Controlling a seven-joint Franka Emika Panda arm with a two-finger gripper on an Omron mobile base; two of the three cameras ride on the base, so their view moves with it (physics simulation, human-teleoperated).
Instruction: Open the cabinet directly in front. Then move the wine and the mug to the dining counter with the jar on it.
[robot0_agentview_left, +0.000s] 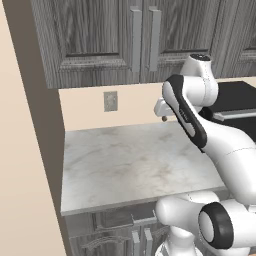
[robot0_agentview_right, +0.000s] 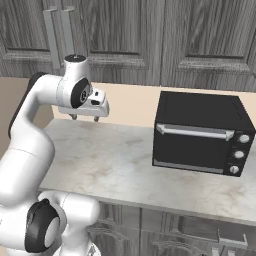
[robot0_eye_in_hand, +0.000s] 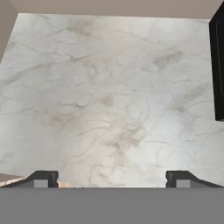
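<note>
The cabinet (robot0_agentview_left: 100, 40) hangs on the wall above the table (robot0_agentview_left: 130, 165), and both its doors are shut tight. The two long silver handles (robot0_agentview_left: 145, 37) stand side by side in the middle, where the doors meet. The wine and the mug must be inside, I think, bc nothing like them sits on the marble. The end effector (robot0_agentview_right: 85, 118) hangs over the table, pointing down at the bare stone, w/ its two tips spread wide and nothing between them. It sits lower than the handles & a bit to one side of them. A black oven (robot0_agentview_right: 200, 132) stands on the table to the right, near the arm. What could go wrong? The arm has to lift up and turn to reach a handle. If it swings too wide it may bump the oven or hit the door's bottom edge. The handles are thin & very close together, so the tips might catch both, or slip off one, and then the door won't open.
</note>
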